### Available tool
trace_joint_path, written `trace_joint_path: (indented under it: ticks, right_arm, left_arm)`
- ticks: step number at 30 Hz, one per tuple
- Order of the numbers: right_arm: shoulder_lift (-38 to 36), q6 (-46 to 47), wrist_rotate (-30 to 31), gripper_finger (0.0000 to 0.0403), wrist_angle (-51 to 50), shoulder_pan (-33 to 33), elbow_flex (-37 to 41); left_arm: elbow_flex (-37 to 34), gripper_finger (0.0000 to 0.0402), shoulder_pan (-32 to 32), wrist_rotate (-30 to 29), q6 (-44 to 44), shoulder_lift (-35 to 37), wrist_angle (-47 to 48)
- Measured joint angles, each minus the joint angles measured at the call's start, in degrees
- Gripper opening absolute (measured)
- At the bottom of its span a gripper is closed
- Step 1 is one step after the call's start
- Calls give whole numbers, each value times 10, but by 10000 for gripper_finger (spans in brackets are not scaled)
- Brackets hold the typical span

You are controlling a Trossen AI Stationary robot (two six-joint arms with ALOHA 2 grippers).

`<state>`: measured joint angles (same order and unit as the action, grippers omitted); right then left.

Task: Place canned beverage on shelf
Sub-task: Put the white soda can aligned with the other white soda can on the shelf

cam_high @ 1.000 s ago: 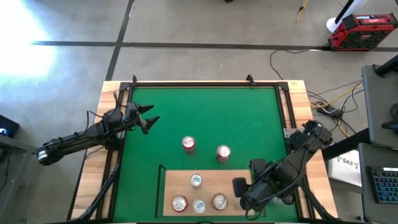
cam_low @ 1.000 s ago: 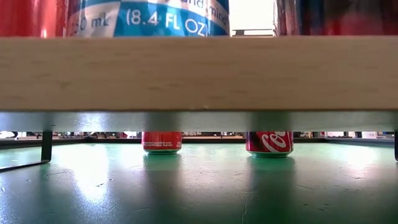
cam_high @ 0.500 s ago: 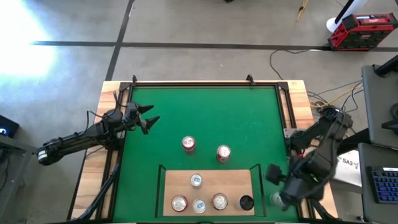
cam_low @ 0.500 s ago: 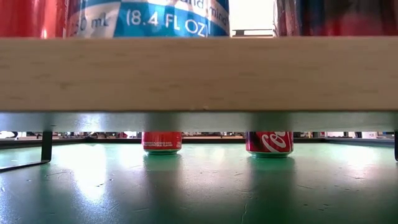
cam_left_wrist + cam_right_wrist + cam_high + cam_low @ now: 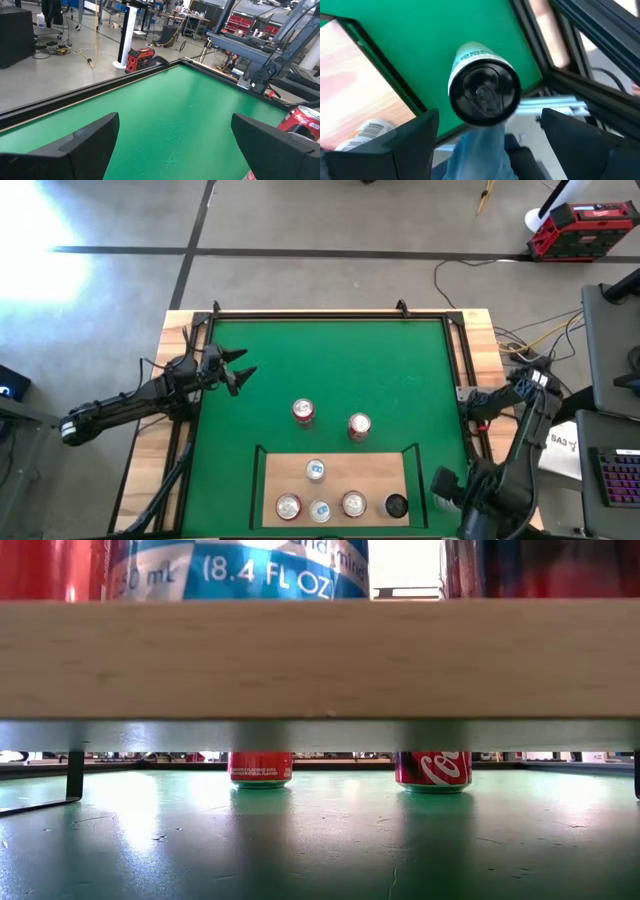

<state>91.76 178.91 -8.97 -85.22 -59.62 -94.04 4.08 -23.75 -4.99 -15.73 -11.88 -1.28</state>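
Observation:
The shelf [image 5: 335, 482] is a pale wood board inside a thin black rail at the green mat's near edge. Several cans stand on it. Among them is a black-topped can [image 5: 396, 505] at its right end, while another, on the mat right of the shelf, shows past the fingers in the right wrist view [image 5: 485, 92]. My right gripper [image 5: 447, 492] hangs open to the right of the shelf, pointing down and clear of that can. Two red cans [image 5: 303, 412] [image 5: 359, 425] stand on the mat beyond the shelf. My left gripper [image 5: 243, 366] waits open at the mat's left side.
The low view looks under the shelf's front edge [image 5: 320, 655] to the two red cans [image 5: 260, 768] [image 5: 433, 768]. Black frame bars and an aluminium rail [image 5: 555, 105] run along the table's right side. The mat's far half [image 5: 330, 350] is bare green.
My right gripper has swung from over the shelf's right end toward the table's right edge and near corner, rolling about its own axis and sinking a little. The black-topped can, covered by the gripper before, now stands in the open on the shelf.

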Motion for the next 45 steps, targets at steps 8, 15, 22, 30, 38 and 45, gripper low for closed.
trace_joint_path:
  ticks: [8,15,22,30,38,45]
  right_arm:
    - [13,-4,45,343,0,-14,27]
    - [21,-3,44,343,4,-14,40]
    - [23,11,45,341,34,-14,68]
    - [25,4,61,313,54,-14,84]
    - [25,-8,63,250,59,-14,85]
    - [25,-9,66,250,60,-14,87]
  left_arm:
    - [0,369,0,0,0,0,0]
    - [0,369,0,0,0,0,0]
    - [0,369,0,0,0,0,0]
    - [0,369,0,0,0,0,0]
    - [0,369,0,0,0,0,0]
    - [0,369,0,0,0,0,0]
